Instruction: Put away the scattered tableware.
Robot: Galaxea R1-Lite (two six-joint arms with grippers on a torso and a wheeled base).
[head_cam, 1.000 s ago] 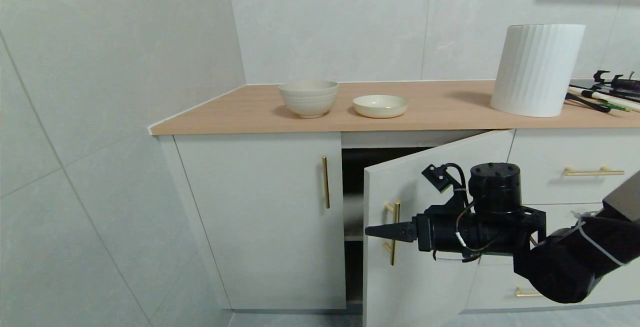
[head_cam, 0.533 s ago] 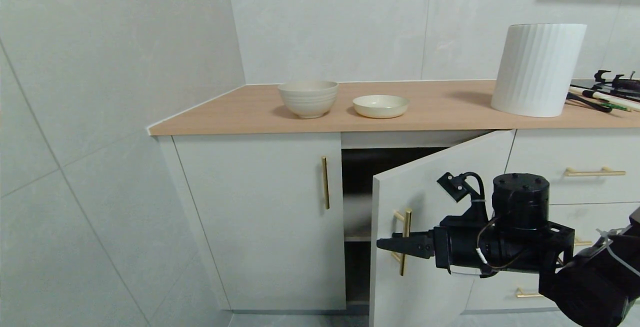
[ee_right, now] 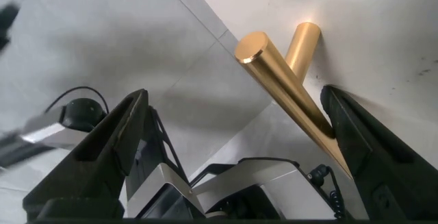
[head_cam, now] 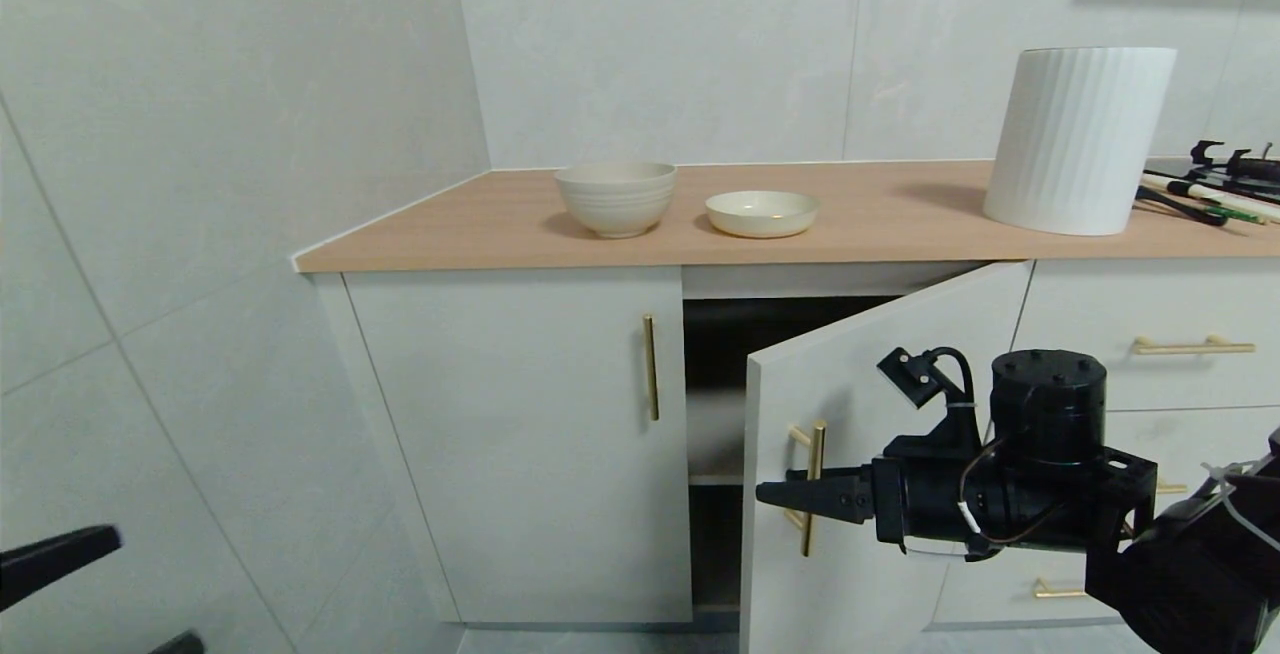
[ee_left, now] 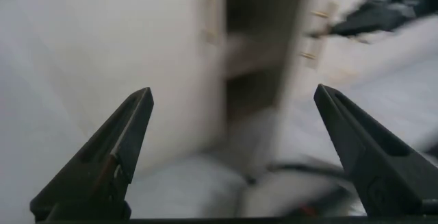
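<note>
Ahead, your tabletop (head_cam: 900, 214) tops a cabinet (head_cam: 520, 434) whose door (head_cam: 860, 364) stands ajar. On the tabletop sit a beige bowl (head_cam: 617, 196) and, just beside it, a cream dish (head_cam: 761, 212). Your right end effector (head_cam: 765, 492), spread wide, straddles the door's gold handle (head_cam: 812, 484); your left end effector (ee_left: 233, 97) gapes wide.

White tiled walls (head_cam: 650, 54), wooden countertop (head_cam: 900, 206)
</note>
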